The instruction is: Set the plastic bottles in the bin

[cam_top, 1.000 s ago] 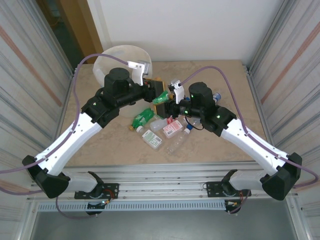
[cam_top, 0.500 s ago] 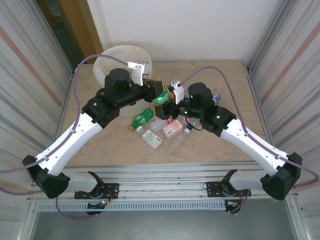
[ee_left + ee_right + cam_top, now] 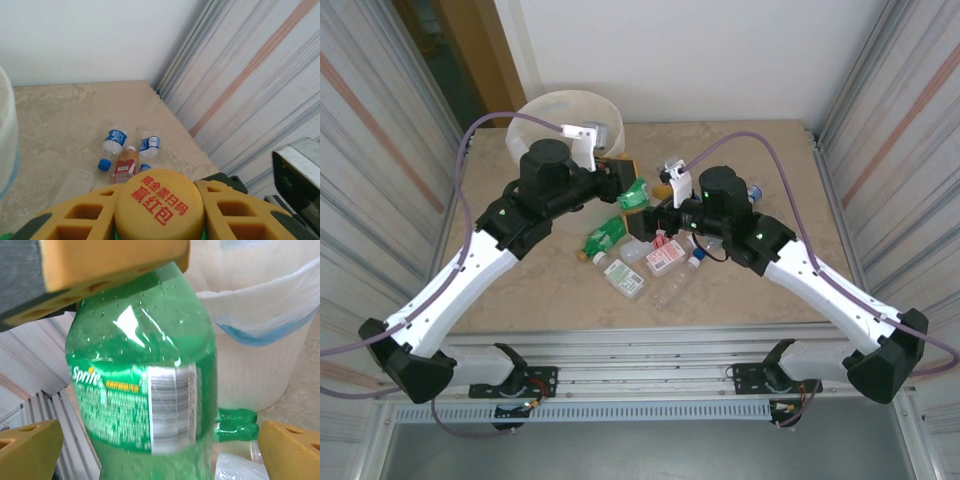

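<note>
Right gripper [image 3: 161, 450] sprang wide; left gripper [image 3: 159, 212] pinches green bottle [image 3: 145, 390] (by cap) near bin [image 3: 260, 370].

Bin [image 3: 532, 118]: far-left corner of the table [image 3: 780, 285], partly behind the left arm.
Left gripper [image 3: 621, 180]: closed on a green bottle [image 3: 636, 194], raised just beside the bin.
Right gripper [image 3: 658, 204]: at that bottle's other end.
Mid-table: second green bottle [image 3: 604, 238], red-labelled bottle [image 3: 665, 258] and clear bottle [image 3: 676, 289] lying close together.
Right side: blue-capped bottle [image 3: 752, 191] beside the right arm.
</note>
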